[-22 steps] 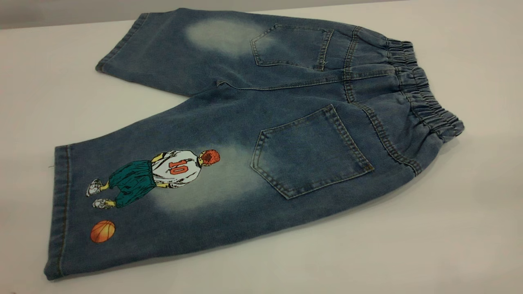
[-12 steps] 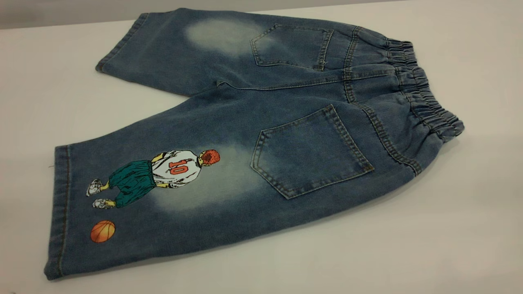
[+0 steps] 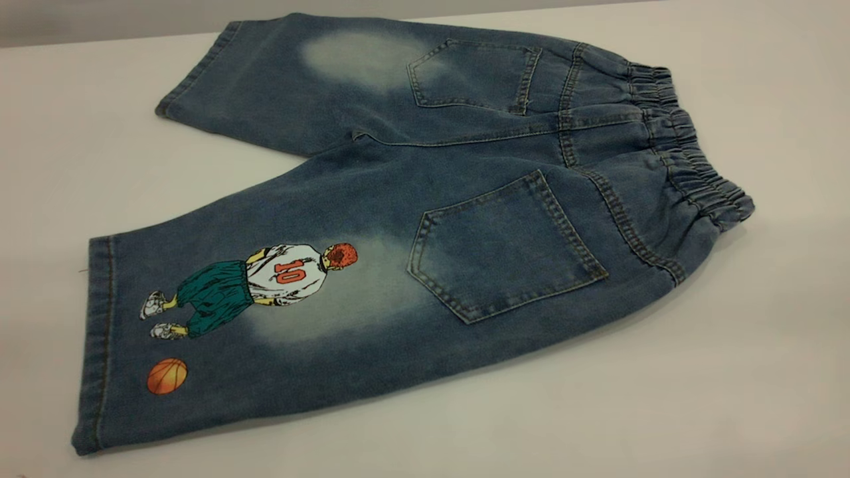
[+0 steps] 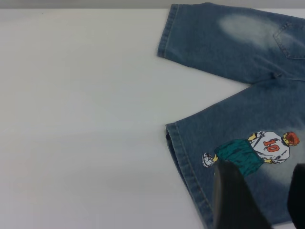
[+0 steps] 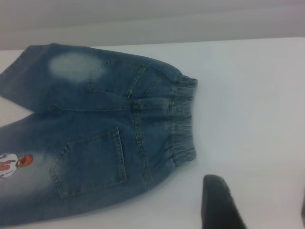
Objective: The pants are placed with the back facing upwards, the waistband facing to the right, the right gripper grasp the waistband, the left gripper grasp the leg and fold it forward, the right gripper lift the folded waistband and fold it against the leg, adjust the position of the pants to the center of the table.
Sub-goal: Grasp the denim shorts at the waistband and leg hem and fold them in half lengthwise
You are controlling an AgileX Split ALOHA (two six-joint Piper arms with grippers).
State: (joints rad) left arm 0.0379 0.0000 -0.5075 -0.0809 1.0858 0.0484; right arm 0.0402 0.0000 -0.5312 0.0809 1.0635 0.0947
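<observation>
The pants [image 3: 412, 219] are laid flat on the tabletop [image 3: 730, 398], waistband [image 3: 690, 172] rightward. The left gripper [image 4: 259, 200] and right gripper [image 5: 257, 205] are held open, empty. Both denim layers may be pinched, spoiling the fold.

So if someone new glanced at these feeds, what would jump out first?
The denim pants spread flat, back up, filling most of the white table, waistband to the right. Next, the cartoon basketball player numbered 10 with an orange ball, printed on the near leg by the hem. Both grippers only peek in at their wrist views' edges, left gripper over that print.
</observation>
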